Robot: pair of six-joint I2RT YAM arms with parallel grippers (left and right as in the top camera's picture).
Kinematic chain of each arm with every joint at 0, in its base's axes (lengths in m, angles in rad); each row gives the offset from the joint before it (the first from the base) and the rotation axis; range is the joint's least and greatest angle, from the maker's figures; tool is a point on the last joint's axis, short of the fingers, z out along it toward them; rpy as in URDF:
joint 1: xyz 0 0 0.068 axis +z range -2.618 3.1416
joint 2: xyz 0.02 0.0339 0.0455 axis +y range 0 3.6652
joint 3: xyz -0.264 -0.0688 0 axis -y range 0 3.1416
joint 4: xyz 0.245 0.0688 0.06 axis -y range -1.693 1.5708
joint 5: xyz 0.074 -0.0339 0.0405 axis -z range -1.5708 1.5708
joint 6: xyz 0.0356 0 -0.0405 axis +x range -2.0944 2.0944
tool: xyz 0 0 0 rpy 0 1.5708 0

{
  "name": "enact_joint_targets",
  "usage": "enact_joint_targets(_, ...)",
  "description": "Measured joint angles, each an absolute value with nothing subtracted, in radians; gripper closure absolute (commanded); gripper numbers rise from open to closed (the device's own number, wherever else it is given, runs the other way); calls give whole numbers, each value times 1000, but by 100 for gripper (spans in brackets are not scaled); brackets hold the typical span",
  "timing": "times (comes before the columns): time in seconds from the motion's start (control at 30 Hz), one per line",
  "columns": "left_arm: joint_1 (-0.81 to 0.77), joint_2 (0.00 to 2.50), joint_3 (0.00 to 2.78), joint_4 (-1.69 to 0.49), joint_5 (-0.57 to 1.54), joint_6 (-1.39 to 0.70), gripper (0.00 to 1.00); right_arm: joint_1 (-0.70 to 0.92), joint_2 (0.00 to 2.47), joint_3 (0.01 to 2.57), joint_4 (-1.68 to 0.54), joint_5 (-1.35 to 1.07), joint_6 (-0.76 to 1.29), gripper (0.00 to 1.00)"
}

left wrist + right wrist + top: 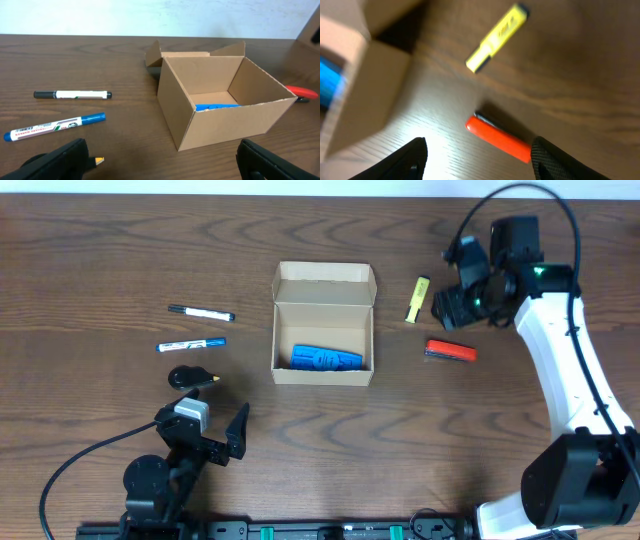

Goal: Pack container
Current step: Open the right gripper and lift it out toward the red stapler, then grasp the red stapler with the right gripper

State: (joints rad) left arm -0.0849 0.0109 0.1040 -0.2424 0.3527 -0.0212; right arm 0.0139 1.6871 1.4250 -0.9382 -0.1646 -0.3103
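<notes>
Mid-bench (120,240), the container (322,376): plain tan cardboard, open on top, hinged flap folded back on the far side. Inside, against the near wall, a blue ribbed object (326,359) lying flat.

Left of the container and well apart from it, a white marker with black cap (201,312) and, nearer, a white marker with blue cap (191,344). On the blue-capped one, in the left wrist view, a printed label with a barcode-like strip, letters too small to read. On the black-capped one, only small dark and green marks. Nearer again, a black, fat, rounded thing with a yellow tip (190,377).

Right of the container, a yellow highlighter (417,299), dark print along the barrel, blurred past reading. Nearer and further right, a red stapler (451,351) with a black base.

Left hand (161,147) raised at the near bench edge, facing the container, fingers wide apart, gripping nothing. Right hand (477,145) above the bench over the red stapler, fingers apart with the stapler seen between them below, nothing clamped. Not touching it.
</notes>
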Motion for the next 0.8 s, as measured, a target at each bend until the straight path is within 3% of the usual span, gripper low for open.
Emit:
enact_joint_targets(0.5, -85, 11, 104, -243, 353, -21, 5, 12, 1691, 1085, -651, -114, -487, 20)
enact_joint_targets(0.8, -85, 11, 104, -242, 353, -21, 5, 12, 1691, 973, -494, -104, -516, 20)
